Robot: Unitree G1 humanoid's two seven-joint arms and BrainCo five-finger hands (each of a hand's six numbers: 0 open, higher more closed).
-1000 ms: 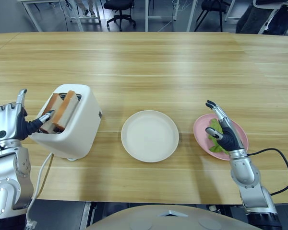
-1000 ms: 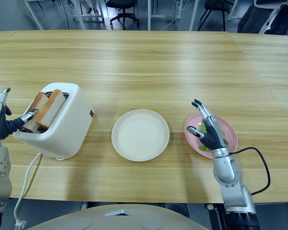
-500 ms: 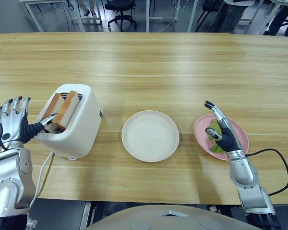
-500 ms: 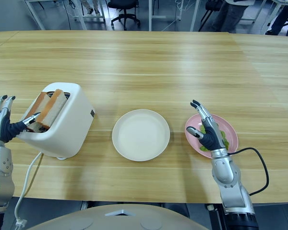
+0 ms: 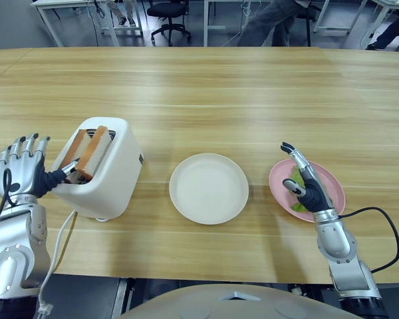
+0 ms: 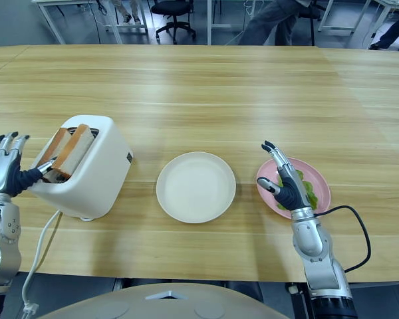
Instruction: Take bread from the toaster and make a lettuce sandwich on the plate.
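Observation:
A white toaster (image 5: 116, 176) stands at the table's left with two bread slices (image 5: 93, 147) sticking up from its slots. My left hand (image 5: 20, 174) is just left of it, fingers spread upward and open, its thumb tip touching the nearer slice at the slot. An empty white plate (image 5: 209, 188) lies in the middle. To its right a pink plate (image 5: 334, 185) carries green lettuce (image 6: 310, 194). My right hand (image 5: 307, 187) hovers over the pink plate's left half, open with fingers extended, hiding part of the lettuce.
The toaster's white cord (image 5: 58, 242) runs off the table's front edge. A black cable (image 5: 376, 214) loops by my right arm. The wooden table (image 5: 219, 93) stretches wide behind the plates; office chairs and people's legs stand beyond its far edge.
My left hand's fingers have uncurled and spread, and the hand shifted slightly beside the toaster. The bread stays in the slots. The right hand has barely shifted over the pink plate.

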